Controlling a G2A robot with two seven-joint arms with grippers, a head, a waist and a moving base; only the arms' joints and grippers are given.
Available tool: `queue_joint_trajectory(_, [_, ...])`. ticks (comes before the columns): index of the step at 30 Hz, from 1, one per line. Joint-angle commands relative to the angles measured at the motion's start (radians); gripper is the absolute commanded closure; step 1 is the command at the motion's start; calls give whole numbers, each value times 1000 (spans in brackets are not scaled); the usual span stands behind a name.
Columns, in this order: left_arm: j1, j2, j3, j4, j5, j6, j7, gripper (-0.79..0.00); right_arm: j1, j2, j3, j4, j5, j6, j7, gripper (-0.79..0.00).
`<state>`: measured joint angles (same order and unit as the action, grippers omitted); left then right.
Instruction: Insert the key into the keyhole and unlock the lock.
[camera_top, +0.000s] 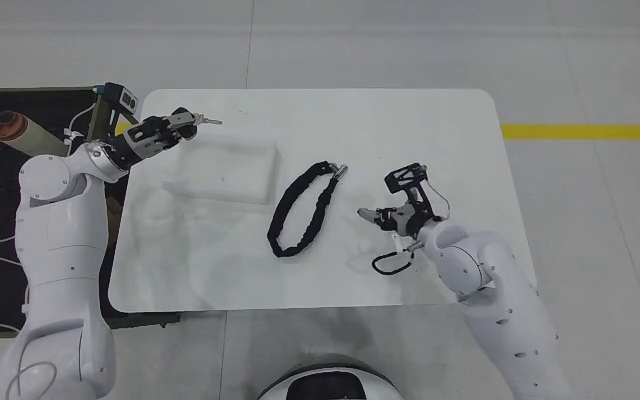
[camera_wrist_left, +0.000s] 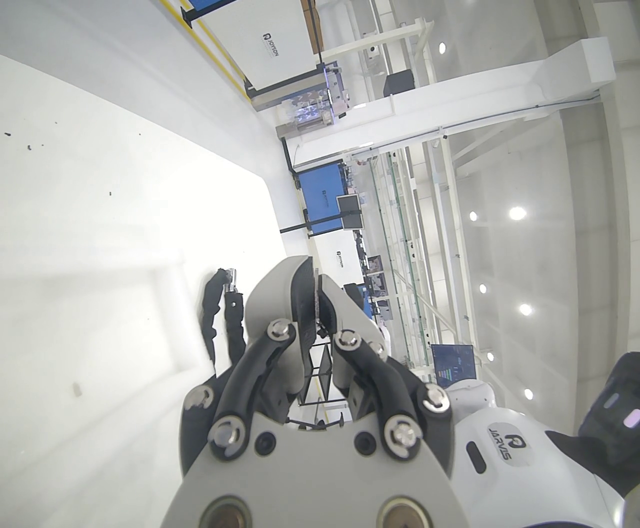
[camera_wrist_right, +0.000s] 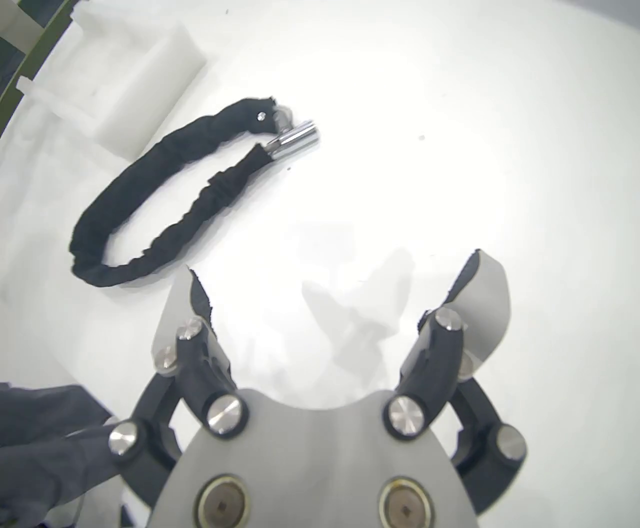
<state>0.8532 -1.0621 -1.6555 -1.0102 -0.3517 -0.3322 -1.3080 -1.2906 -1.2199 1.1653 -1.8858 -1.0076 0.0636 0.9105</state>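
One step done, two left: key (camera_top: 209, 121) in my left jaws, clenched on it, tip sticking out past pads. Insertion + turn not yet done. Chain lock (camera_top: 300, 210) lies mid table (camera_top: 400, 120), loop looks closed, silver cylinder end (camera_top: 340, 170) on far side, well apart from key. Keyhole too small to make out. Right jaws spread wide, nothing btwn them, hovering over bare table just right of lock. Left arm out over far left corner, near foam block (camera_top: 225, 165). Right forearm angled in from near right edge.
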Motion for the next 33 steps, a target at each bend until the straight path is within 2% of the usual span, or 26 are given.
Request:
queue_joint_trajectory(1, [0,0,0,0,0,0,0,0,138,-28,-72,66,60,117,121,-785])
queue_joint_trajectory(3, [0,0,0,0,0,0,0,0,215,-51,-119,116,69,179,150,-785])
queue_joint_trajectory(5, [0,0,0,0,0,0,0,0,247,-66,-143,138,76,212,165,-785])
queue_joint_trajectory(17, [0,0,0,0,0,0,0,0,247,-66,-143,138,76,212,165,-785])
queue_joint_trajectory(18, [0,0,0,0,0,0,0,0,186,-67,-131,102,130,224,162,-785])
queue_joint_trajectory(20, [0,0,0,0,0,0,0,0,160,-74,-84,78,250,264,194,-785])
queue_joint_trajectory(21, [0,0,0,0,0,0,0,0,177,-85,-74,97,334,332,225,-785])
queue_joint_trajectory(23, [0,0,0,0,0,0,0,0,236,-110,-77,138,522,380,255,-785])
queue_joint_trajectory(24, [0,0,0,0,0,0,0,0,272,-120,-90,186,538,425,255,-785])
queue_joint_trajectory(29, [0,0,0,0,0,0,0,0,440,-174,-216,330,510,587,259,-785])
queue_joint_trajectory(33, [0,0,0,0,0,0,0,0,504,-201,-300,430,460,614,232,-785])
